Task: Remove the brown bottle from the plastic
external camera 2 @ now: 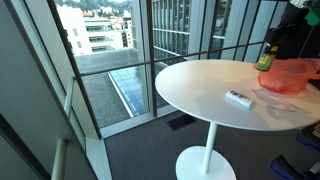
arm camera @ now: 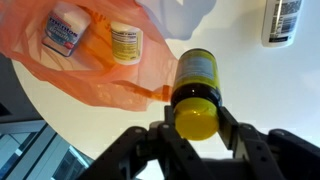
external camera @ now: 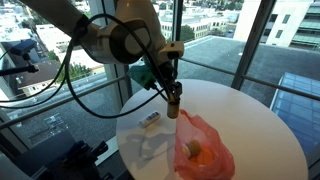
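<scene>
The brown bottle (arm camera: 196,88) has a yellow cap and yellow label. My gripper (arm camera: 196,122) is shut on its cap end. In an exterior view the bottle (external camera: 173,104) hangs upright well above the white round table (external camera: 260,125), at the edge of the orange plastic bag (external camera: 205,148). In the wrist view the bag (arm camera: 90,60) lies open to the left of the bottle and holds a small white candy container and a small supplement bottle. The bottle (external camera 2: 267,57) and bag (external camera 2: 290,76) also show at the right of an exterior view.
A white bottle lies on the table away from the bag (external camera: 150,119) (external camera 2: 239,98) (arm camera: 283,22). The table stands beside tall glass windows with dark frames (external camera 2: 145,50). The arm's black cables (external camera: 80,60) hang over the table's left edge in an exterior view.
</scene>
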